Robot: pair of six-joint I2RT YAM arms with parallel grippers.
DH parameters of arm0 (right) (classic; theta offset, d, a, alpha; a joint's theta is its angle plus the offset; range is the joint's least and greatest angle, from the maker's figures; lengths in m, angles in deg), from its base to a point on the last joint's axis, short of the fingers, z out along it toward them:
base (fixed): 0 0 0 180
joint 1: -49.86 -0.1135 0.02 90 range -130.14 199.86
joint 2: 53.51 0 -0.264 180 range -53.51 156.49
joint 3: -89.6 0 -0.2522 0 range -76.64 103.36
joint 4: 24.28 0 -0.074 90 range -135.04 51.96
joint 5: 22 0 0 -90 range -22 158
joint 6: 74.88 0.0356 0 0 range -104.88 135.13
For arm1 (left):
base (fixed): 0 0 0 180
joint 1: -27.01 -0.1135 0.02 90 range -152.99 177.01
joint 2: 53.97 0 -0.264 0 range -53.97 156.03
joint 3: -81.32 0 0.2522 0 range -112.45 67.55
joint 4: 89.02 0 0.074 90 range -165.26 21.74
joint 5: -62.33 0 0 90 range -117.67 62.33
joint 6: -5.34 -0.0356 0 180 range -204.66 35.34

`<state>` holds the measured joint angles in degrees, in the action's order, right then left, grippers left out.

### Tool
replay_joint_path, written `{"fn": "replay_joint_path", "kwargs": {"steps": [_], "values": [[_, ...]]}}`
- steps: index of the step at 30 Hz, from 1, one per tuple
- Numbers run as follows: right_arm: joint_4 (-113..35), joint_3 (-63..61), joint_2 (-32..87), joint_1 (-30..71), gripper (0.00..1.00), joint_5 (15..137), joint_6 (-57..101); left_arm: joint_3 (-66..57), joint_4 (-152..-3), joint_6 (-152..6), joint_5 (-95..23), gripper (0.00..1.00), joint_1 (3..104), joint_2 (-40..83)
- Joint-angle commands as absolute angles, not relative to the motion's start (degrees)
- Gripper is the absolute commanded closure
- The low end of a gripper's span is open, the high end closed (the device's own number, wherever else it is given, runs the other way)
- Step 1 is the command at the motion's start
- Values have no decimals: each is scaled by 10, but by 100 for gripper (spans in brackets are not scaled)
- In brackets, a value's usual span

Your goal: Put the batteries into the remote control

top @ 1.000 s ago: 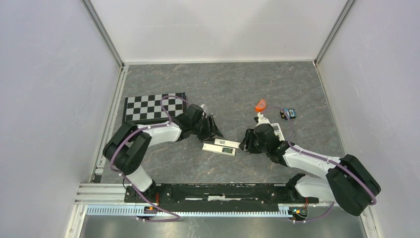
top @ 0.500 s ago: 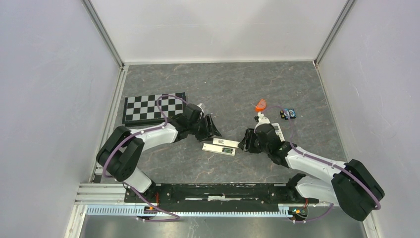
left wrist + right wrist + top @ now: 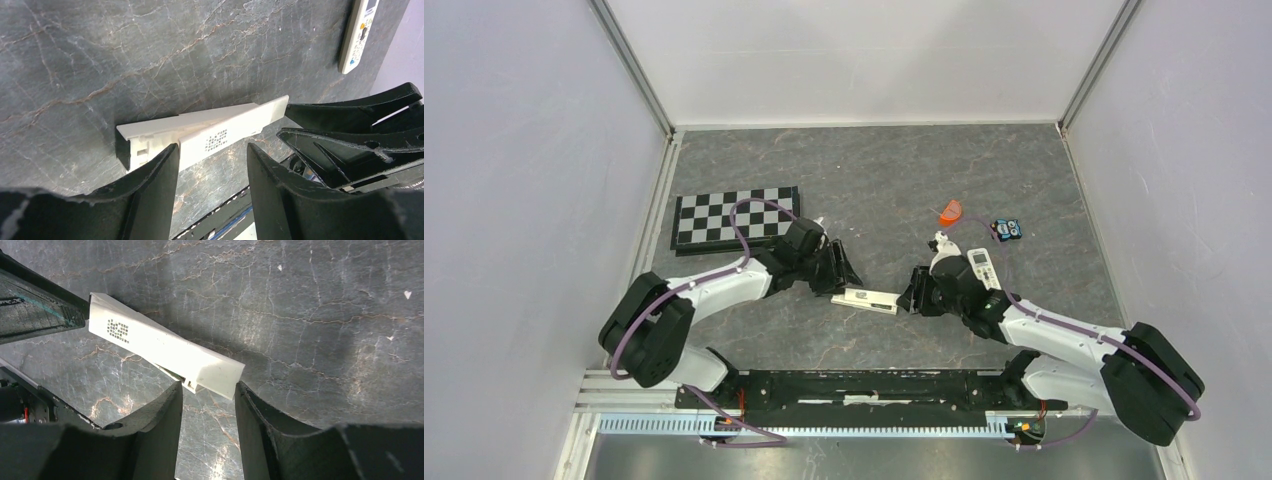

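Remote control sits just below centre of the top view on the dark marbled table, long axis left-right, with one gripper at each end. A dotted label patch shows on its pale face.

Left gripper is at the remote's left end with jaws apart, a medium gap. In the left wrist view one finger overlaps the corner of that end and the other stands clear of it. No clamp is visible.

Right gripper is at the right end with jaws apart, roughly remote-wide. That end pokes into the gap at the fingertips; can't tell if the pads touch it.

A second white remote with buttons lies by the right arm, and an orange item is above it. A checkerboard is at centre left.
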<state>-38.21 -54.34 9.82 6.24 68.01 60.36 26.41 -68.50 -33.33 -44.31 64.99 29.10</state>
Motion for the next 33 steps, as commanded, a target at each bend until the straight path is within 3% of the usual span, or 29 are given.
{"fn": "replay_joint_path", "kwargs": {"steps": [1, 18, 25, 33], "values": [[-333, -527, 87, 50, 53, 701, 624, 271, -686, -342, -444, 42, 662, 265], [-378, -518, 95, 46, 51, 652, 625, 273, -639, -378, -370, 41, 662, 261], [-394, -532, 82, 46, 39, 623, 630, 266, -620, -390, -353, 41, 662, 257], [-269, -586, 78, 53, 25, 667, 664, 258, -609, -396, -351, 40, 662, 250]]}}
